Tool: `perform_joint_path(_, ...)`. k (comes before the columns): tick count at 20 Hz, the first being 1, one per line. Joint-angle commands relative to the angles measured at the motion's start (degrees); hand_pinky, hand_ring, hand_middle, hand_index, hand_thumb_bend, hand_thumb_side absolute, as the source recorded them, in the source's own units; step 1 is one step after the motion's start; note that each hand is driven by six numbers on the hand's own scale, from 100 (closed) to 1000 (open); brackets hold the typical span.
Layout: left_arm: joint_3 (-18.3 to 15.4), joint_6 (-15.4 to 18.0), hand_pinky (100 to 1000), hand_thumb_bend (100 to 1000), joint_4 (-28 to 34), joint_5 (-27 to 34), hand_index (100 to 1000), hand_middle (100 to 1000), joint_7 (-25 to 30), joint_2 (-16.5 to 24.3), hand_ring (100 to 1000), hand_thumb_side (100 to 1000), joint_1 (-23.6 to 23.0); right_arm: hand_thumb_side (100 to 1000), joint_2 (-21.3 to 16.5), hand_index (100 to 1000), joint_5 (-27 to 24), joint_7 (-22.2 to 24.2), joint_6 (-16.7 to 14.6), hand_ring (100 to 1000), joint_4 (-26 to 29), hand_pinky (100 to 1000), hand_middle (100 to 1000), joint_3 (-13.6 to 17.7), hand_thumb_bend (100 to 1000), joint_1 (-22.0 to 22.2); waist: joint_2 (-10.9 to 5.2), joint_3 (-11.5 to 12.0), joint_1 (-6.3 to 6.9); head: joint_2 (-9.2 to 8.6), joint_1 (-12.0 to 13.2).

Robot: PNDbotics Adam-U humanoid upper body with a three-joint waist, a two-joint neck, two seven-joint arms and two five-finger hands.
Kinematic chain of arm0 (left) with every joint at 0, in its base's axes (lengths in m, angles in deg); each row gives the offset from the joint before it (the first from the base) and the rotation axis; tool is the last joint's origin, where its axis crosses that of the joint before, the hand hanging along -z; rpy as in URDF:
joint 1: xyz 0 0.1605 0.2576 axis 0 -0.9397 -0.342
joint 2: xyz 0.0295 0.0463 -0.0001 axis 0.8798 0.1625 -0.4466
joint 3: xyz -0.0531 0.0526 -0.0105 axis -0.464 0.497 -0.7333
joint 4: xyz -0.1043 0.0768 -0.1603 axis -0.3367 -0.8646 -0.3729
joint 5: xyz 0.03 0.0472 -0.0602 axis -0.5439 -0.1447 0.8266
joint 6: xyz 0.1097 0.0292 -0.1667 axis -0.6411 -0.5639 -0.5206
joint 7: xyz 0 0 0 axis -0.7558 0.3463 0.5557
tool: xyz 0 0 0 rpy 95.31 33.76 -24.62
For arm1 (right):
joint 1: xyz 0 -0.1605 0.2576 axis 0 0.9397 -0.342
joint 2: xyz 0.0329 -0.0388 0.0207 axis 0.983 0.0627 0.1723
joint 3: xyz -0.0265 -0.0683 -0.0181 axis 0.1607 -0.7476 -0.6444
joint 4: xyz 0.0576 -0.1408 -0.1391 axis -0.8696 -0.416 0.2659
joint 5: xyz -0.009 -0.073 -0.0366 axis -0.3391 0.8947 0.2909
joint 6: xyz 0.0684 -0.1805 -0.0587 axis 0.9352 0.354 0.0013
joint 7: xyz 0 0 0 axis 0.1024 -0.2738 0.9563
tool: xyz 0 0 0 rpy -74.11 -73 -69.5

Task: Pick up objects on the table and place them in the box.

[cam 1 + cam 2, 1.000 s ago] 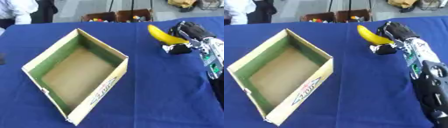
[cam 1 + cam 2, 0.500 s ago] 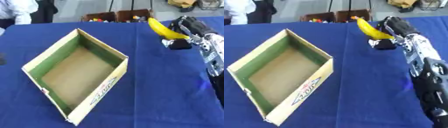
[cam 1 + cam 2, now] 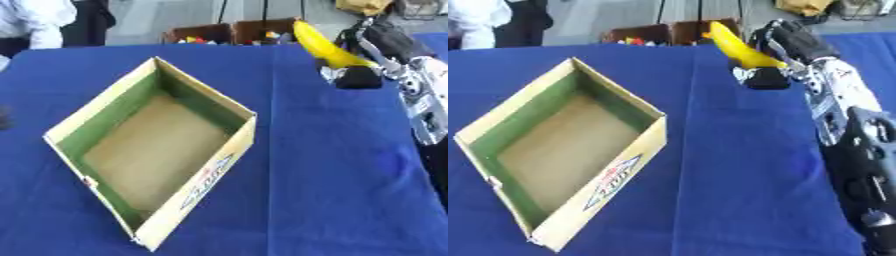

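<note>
Right eye view: banana [image 3: 737,46] yellow, curved, seemingly unbruised, in right hand [image 3: 791,44].

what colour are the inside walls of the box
Green on the box's inner walls, with a plain brown floor; clearest in the left eye view.

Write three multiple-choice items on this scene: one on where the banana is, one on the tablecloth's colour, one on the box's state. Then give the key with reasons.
1. Where is the banana?
A. In the box
B. Held in the right hand
C. Lying near the left table edge

2. What colour is the tablecloth?
A. Blue
B. Red
C. White

3. What state is the box in?
A. Closed
B. Open with fruit inside
C. Open and empty

Key: 1 B, the right hand curls round it, to the right of the box; 2 A, blue cloth covers the table; 3 C, only the bare brown floor shows inside.
</note>
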Motion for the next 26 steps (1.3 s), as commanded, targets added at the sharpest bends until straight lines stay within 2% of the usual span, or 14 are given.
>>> perform_joint_path(1, -0.1, -0.1, 685, 100, 1.1, 0.3, 886, 832, 0.1, 1.0, 721, 858, 0.2, 598, -0.2, 592, -1.4, -0.7, -0.1, 501, 2.2, 444, 375, -0.7, 100, -1.9, -14.03, 0.2, -0.61, -0.59, -0.2)
perform_joint_path(12, 0.0, -0.1, 685, 100, 1.1, 0.5, 885, 832, 0.2, 1.0, 721, 859, 0.4, 607, 1.7, 588, -3.8, -1.7, -0.7, 500, 3.8, 430, 375, -3.3, 100, -4.0, -14.13, 0.4, -0.9, -0.69, -0.4)
perform_joint_path(13, 0.0, -0.2, 685, 100, 1.1, 0.5, 886, 832, 0.2, 1.0, 721, 861, 0.4, 629, 2.0, 588, -4.0, -1.8, -0.8, 500, 4.0, 429, 375, -3.5, 100, -4.2, -14.15, 0.5, -0.93, -0.69, -0.4)
perform_joint_path(14, 0.0, -0.1, 685, 100, 1.1, 0.5, 886, 832, 0.2, 1.0, 721, 860, 0.5, 606, 2.2, 588, -4.2, -1.9, -0.9, 499, 4.1, 428, 375, -3.7, 100, -4.4, -14.16, 0.5, -0.97, -0.69, -0.5)
perform_joint_path(22, 0.1, -0.2, 685, 100, 1.1, 0.7, 886, 832, 0.3, 1.0, 722, 861, 0.7, 614, 4.4, 587, -6.0, -2.1, -1.9, 498, 5.3, 420, 376, -5.5, 100, -5.8, -14.33, 0.8, -1.21, -0.78, -0.6)
perform_joint_path(23, 0.1, -0.2, 685, 100, 1.1, 0.7, 886, 832, 0.4, 1.0, 722, 869, 0.7, 727, 4.6, 586, -6.3, -2.1, -1.9, 498, 5.5, 419, 376, -5.7, 100, -5.9, -14.35, 0.8, -1.23, -0.79, -0.6)
perform_joint_path(24, 0.1, -0.2, 685, 100, 1.1, 0.7, 885, 832, 0.4, 1.0, 722, 861, 0.7, 616, 5.0, 585, -6.6, -2.1, -2.0, 497, 5.7, 418, 375, -5.9, 100, -6.0, -14.38, 0.9, -1.25, -0.8, -0.7)
perform_joint_path(26, 0.1, -0.2, 685, 100, 1.1, 0.8, 886, 832, 0.4, 1.0, 722, 861, 0.7, 617, 5.8, 584, -7.2, -1.9, -2.1, 496, 6.0, 418, 373, -6.3, 100, -6.3, -14.44, 1.0, -1.28, -0.78, -0.7)
